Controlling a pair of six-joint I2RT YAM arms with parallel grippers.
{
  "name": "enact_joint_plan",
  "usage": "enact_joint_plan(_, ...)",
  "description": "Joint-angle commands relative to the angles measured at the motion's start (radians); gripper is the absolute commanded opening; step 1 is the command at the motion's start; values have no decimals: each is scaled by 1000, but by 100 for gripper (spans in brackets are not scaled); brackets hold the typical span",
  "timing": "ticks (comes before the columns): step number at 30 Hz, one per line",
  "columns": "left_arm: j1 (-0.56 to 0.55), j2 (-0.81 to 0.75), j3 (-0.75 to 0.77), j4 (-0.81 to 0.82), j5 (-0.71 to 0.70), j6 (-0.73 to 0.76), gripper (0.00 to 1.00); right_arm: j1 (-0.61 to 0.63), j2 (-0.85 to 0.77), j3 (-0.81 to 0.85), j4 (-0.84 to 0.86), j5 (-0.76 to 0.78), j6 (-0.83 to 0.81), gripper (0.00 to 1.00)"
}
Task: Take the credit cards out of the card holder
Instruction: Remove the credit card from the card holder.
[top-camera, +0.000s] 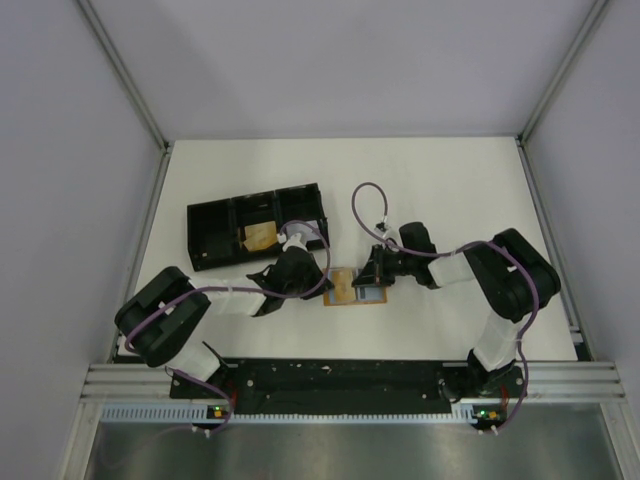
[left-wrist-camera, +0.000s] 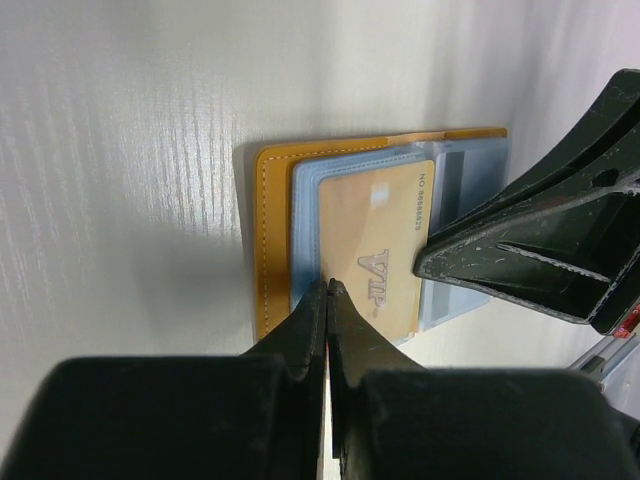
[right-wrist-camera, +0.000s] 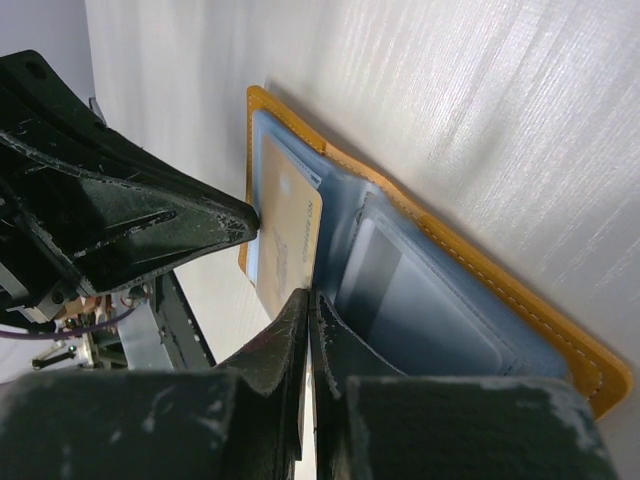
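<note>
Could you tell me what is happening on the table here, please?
Both arms are working on the open orange-tan card holder, which lies flat on the white table between them. The left tool, fingers shut, has its tip at the near edge of a gold VIP card sitting in a blue-grey pocket. The right tool, also shut, points at the card's opposite edge. The card is not yet out. A black tray sits behind the left arm.
</note>
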Motion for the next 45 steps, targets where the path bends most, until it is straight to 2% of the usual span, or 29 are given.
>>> enact_joint_plan(1,6,-6,-5,-68,-40,22,0,-6,-8,13,-17,15,-28,0)
enact_joint_plan(15,-5,37,56,-189,-54,54,0,-7,-34,19,-60,38,-54,0)
enact_joint_plan(19,-3,9,26,-106,-17,28,1,-9,-33,16,-45,29,-46,0)
enact_joint_plan(22,3,-7,-2,-28,38,-9,8,-9,-28,15,-54,43,-45,0)
enact_joint_plan(27,3,-20,19,-29,64,-12,16,-9,-31,16,-68,52,-54,0)
enact_joint_plan(31,6,-44,26,-61,29,-4,18,-9,-31,16,-68,57,-57,0)
enact_joint_plan(32,6,-49,36,-95,11,8,21,-9,-31,16,-68,55,-55,0)
enact_joint_plan(34,6,-58,52,-130,4,32,34,-7,-31,15,-66,54,-55,0)
enact_joint_plan(36,9,-60,61,-135,6,34,39,-9,-28,15,-63,52,-55,0)
enact_joint_plan(40,26,-40,76,-120,-9,22,39,-9,-20,11,-50,48,-51,0)
enact_joint_plan(42,29,-31,81,-98,37,17,38,-9,-17,10,-47,49,-49,0)
enact_joint_plan(45,29,-27,85,-81,60,11,33,-10,-11,11,-47,49,-49,0)
